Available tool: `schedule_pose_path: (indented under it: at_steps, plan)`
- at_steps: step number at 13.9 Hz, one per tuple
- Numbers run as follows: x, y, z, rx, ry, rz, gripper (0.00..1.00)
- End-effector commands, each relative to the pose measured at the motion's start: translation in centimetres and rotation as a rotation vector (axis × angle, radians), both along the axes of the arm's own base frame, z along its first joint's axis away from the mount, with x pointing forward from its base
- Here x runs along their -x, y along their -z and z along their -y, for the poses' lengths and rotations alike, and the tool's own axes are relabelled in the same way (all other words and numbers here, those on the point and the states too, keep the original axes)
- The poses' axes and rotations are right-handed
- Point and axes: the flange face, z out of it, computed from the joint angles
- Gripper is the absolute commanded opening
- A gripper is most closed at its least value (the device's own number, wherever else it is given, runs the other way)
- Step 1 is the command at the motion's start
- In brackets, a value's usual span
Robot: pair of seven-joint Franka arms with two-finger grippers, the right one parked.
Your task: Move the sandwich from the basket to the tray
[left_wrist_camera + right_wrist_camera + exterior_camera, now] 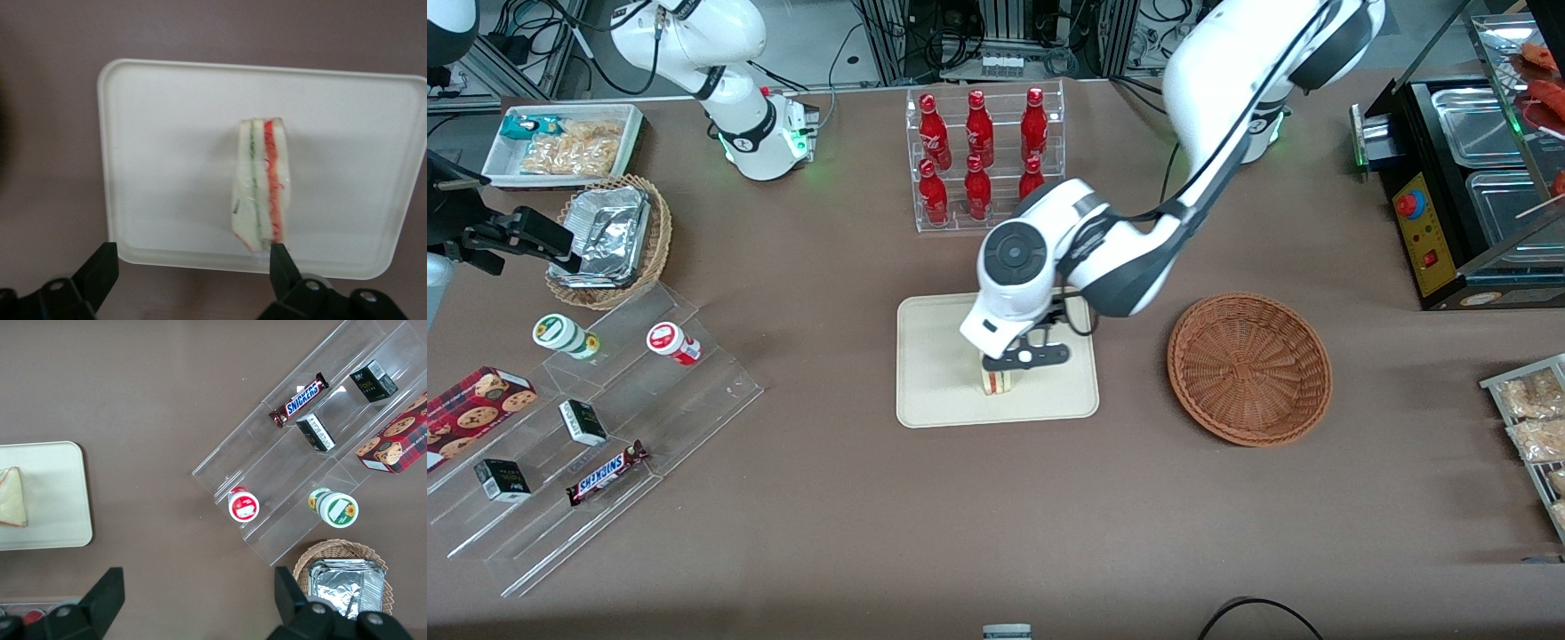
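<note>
The sandwich rests on the cream tray, near the tray's middle, with its red and green cut edge showing. It also shows in the left wrist view on the tray, and in the right wrist view. My left gripper hangs open well above the sandwich, and its jaws stand wide apart and hold nothing. One fingertip overlaps the sandwich's corner in that view. The reddish-brown basket is empty, beside the tray toward the working arm's end.
A clear rack of red bottles stands farther from the front camera than the tray. A stepped acrylic shelf with snacks, a tan basket with foil and a white bin lie toward the parked arm's end. A black warmer stands at the working arm's end.
</note>
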Motion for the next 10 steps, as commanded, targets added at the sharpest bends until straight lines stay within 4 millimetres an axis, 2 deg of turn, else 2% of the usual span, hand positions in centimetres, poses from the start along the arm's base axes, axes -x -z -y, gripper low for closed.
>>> schedule_pose_path:
  at_steps: [1, 4, 6, 8, 10]
  plan:
    - [-1.0, -2.2, -5.8, -0.103, -0.064, -0.027, 1.00]
    - [-3.4, -2.8, -11.5, -0.126, -0.074, -0.061, 1.00]
    - [-3.5, -3.5, -15.4, -0.138, -0.052, -0.067, 1.00]
    - [-2.8, -4.9, -18.5, -0.150, -0.041, -0.060, 1.00]
    - [-2.9, -6.4, -22.3, -0.144, -0.019, -0.058, 1.00]
